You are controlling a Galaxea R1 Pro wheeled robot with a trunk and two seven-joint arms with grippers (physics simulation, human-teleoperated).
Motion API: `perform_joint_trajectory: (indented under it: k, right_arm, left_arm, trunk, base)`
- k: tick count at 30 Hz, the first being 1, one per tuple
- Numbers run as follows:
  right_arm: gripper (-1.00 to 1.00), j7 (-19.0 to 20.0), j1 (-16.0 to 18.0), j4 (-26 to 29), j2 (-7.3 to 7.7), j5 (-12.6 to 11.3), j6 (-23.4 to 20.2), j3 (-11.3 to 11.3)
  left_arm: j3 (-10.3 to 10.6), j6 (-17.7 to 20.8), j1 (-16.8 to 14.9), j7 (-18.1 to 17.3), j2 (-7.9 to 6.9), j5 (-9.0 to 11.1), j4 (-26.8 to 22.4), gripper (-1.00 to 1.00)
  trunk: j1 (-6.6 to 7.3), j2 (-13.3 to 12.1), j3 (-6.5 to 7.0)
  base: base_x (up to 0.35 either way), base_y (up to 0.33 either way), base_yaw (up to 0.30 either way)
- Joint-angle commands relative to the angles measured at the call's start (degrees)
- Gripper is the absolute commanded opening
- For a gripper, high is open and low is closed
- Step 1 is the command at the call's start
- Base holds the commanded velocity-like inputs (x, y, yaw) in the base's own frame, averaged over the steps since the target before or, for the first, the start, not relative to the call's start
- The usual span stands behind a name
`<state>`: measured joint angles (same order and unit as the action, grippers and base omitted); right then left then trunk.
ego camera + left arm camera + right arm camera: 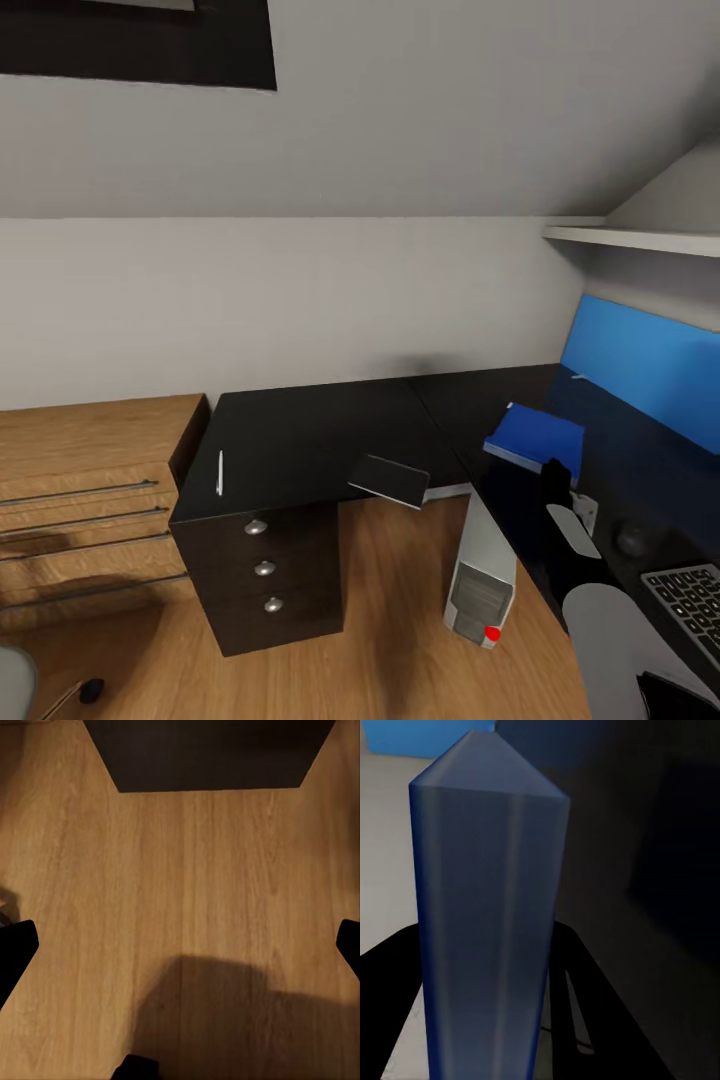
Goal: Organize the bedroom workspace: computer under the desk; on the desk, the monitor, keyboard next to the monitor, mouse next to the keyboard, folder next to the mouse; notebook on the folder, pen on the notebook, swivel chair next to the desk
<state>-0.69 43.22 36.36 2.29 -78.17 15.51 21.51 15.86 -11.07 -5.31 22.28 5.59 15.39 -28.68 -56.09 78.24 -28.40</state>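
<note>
Right gripper point(553, 470): clamped on the folder point(535, 438), fingers visible on both sides of it.
Folder: held above the desk point(300, 440), at 3 o'clock from the notebook point(390, 479).
Left gripper point(180, 945): spread wide over wooden floor point(180, 885).
Pen point(220, 471): at desk's 9 o'clock edge.
Keyboard point(690, 598): cut off at 4 o'clock.
Mouse point(632, 540): dim, hard to make out.
Computer point(482, 578): partly under desk.
</note>
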Motion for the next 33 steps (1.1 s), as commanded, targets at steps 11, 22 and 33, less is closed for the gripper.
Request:
perform_joint_trajectory:
  k: [11,22,33]
  right_arm:
    - [-1.00,-0.10,0.02,-1.21,0.15,0.05,0.52,-0.36]
    - [-1.00,-0.40,0.10,-6.40,0.99,5.97,8.35,-0.33]
    - [-1.00,-0.66,0.74,-10.74,2.11,6.54,9.09,-0.33]
  left_arm:
    - [0.48,-0.44,-0.05,0.39,0.03,0.62,0.03,1.00]
    - [0.56,-0.37,-0.05,0.39,0.04,0.60,0.03,1.00]
    - [0.58,-0.50,-0.04,0.39,0.16,0.60,0.03,1.00]
  trunk:
    - [0.00,0.03,-0.06]
    - [0.00,0.03,-0.06]
    - [0.00,0.03,-0.06]
  base:
    - [0.003,-0.001,-0.006]
    - [0.000,0.000,0.000]
    - [0.000,0.000,0.000]
